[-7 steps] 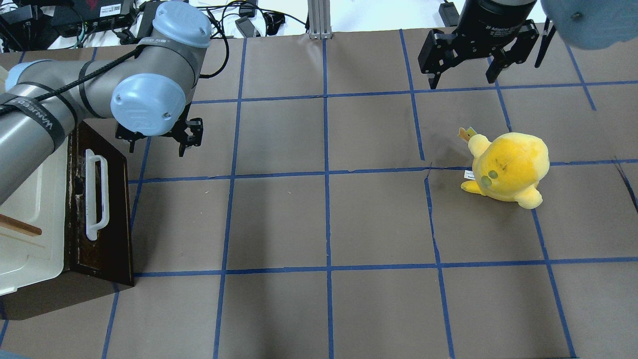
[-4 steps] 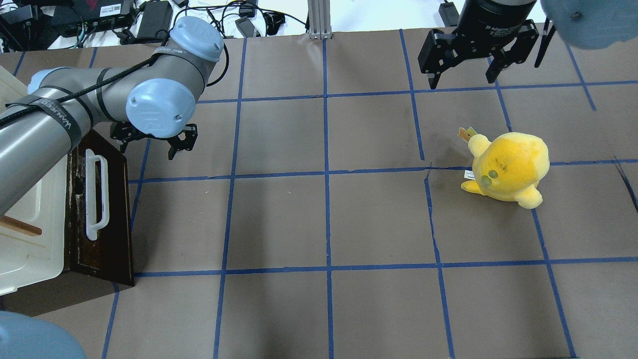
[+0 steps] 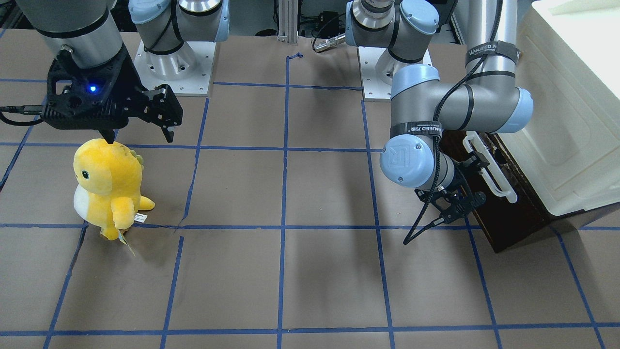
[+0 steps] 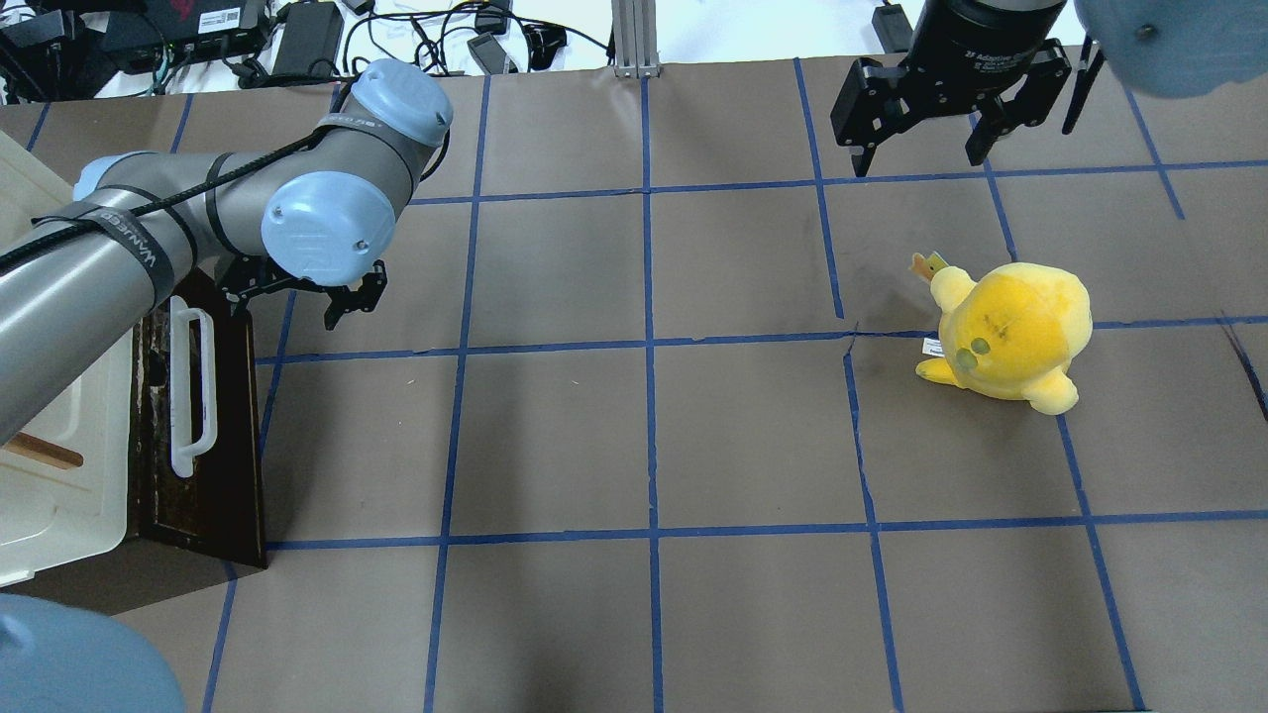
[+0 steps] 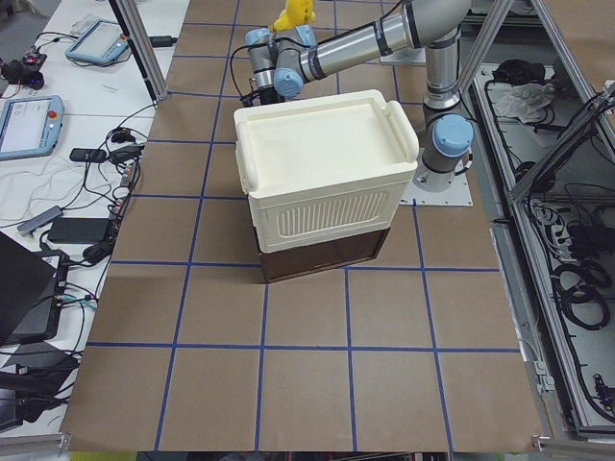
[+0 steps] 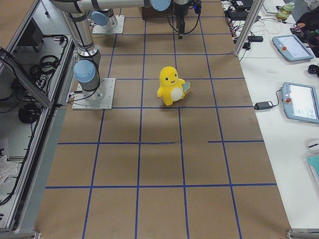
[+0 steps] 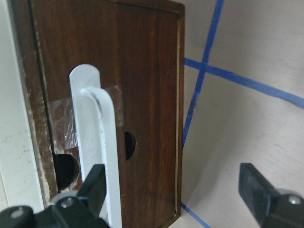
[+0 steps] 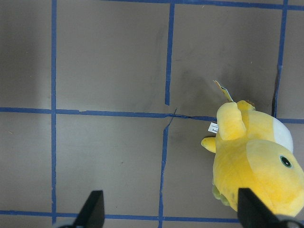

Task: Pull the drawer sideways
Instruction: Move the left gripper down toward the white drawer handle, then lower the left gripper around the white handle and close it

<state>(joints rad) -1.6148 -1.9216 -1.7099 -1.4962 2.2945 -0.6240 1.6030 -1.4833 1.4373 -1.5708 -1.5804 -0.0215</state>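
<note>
In the front-facing view, the drawer (image 3: 506, 215) sits at the bottom of the cream cabinet (image 3: 571, 121) at the table's end on my left-arm side. Its dark front faces the middle of the table (image 3: 290, 271). The left gripper (image 3: 457, 203) hangs just in front of that face with its jaws apart and nothing in them. The right gripper (image 3: 139, 135) is also spread and empty, above the yellow plush (image 3: 109, 186). From overhead, the white bar handle (image 4: 190, 391) runs along the drawer front, and my left gripper is beside its far end rather than around its middle. The mat in front of the drawer looks bare, and the plush is well apart, so I judge there is ample room to draw it out sideways. The left-end view shows only the cabinet's flank with the brown base under it. The right-end view adds nothing about the drawer. In the left wrist view the bar lies just inside one finger while the other finger hangs out over the mat. Clear tape wraps the bar's mount, so I'd treat the bar as smooth and possibly weak there. The wood looks stiff and fairly heavy. I'd clamp mid-bar, pull squarely, and watch that the cabinet doesn't drag along.
</note>
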